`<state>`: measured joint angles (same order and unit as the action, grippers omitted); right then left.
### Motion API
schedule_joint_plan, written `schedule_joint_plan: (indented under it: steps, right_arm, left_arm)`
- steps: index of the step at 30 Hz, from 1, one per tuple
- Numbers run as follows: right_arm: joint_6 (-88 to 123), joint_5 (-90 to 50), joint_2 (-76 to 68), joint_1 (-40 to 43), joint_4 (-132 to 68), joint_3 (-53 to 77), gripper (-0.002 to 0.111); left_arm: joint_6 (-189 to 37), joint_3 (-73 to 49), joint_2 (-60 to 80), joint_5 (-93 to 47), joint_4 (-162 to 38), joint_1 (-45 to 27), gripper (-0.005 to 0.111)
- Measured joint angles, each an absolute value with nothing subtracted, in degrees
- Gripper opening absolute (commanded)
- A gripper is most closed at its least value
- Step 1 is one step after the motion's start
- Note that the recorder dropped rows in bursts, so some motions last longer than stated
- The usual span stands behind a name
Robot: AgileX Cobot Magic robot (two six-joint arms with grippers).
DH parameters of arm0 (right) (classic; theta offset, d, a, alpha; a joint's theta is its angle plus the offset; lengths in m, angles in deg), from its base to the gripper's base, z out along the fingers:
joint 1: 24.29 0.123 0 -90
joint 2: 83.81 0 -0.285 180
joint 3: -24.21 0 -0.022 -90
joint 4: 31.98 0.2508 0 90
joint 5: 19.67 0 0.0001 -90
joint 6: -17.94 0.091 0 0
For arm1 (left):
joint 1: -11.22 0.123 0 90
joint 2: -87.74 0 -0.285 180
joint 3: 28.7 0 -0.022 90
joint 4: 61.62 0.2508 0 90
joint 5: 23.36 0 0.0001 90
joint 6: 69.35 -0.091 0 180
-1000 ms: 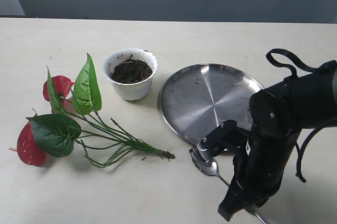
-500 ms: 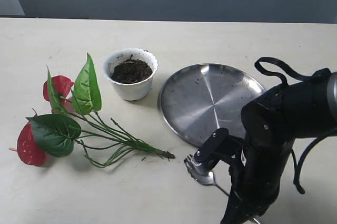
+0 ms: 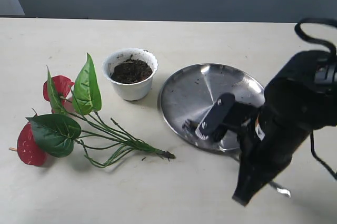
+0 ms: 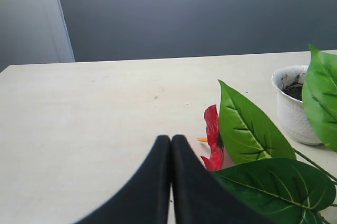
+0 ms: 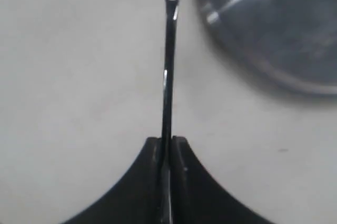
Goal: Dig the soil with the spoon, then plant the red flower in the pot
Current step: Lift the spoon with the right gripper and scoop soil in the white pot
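Observation:
The white scalloped pot [image 3: 130, 80] holds dark soil [image 3: 131, 70] and stands left of the plate. The red flower [image 3: 60, 86] lies flat on the table to the pot's left, stems pointing right. In the right wrist view my right gripper [image 5: 167, 140] is shut on the spoon [image 5: 168, 66] by its thin handle; the bowl sticks out ahead, beside the plate's rim. In the exterior view the right arm [image 3: 284, 124] hides that gripper; the spoon's bowl and the shiny handle end [image 3: 280, 190] show. My left gripper [image 4: 171, 137] is shut and empty, close to a red bloom [image 4: 212, 139] and the pot [image 4: 295, 113].
A large round steel plate [image 3: 210, 89] lies right of the pot, with the right arm over its front edge; it also shows in the right wrist view as the plate [image 5: 279, 29]. Broad green leaves [image 4: 247, 129] lie beside the left gripper. The table [image 3: 168, 192] is pale beige.
The right arm has swung to the right and back toward the plate, carrying the spoon with it; the spoon's bowl now shows against the plate's left front part. Pot and flower have not moved.

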<state>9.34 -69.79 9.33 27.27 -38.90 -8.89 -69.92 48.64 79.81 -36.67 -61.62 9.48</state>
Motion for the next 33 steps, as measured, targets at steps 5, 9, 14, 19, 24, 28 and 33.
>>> schedule_joint_plan:
  steps: [5,9,14,19,24,28,33]
  right_arm:
    - [13.2,-71.1,8.3,27.3,-59.6,2.0,-0.001]
    - [13.3,-71.3,11.0,27.3,-82.0,13.4,-0.001]
    - [1.4,-72.3,19.1,27.3,-103.0,20.8,-0.001]
    - [-0.3,-72.9,28.9,27.3,-123.2,20.8,-0.001]
    - [0.9,-71.0,34.2,28.0,-130.5,21.5,-0.001]
    - [1.2,-65.2,35.9,29.9,-130.8,21.8,-0.001]
    - [-0.3,-63.3,40.2,31.8,-131.2,23.1,-0.001]
  left_arm:
    - [-69.9,48.6,79.8,-36.7,-61.6,9.5,0.000]
    - [-69.9,48.6,79.8,-36.7,-61.6,9.5,0.000]
    - [-69.9,48.6,79.8,-36.7,-61.6,9.5,0.000]
    - [-69.9,48.6,79.8,-36.7,-61.6,9.5,0.000]
    - [-69.9,48.6,79.8,-36.7,-61.6,9.5,0.000]
    - [-69.9,48.6,79.8,-36.7,-61.6,9.5,0.000]
    - [-69.9,48.6,79.8,-36.7,-61.6,9.5,0.000]
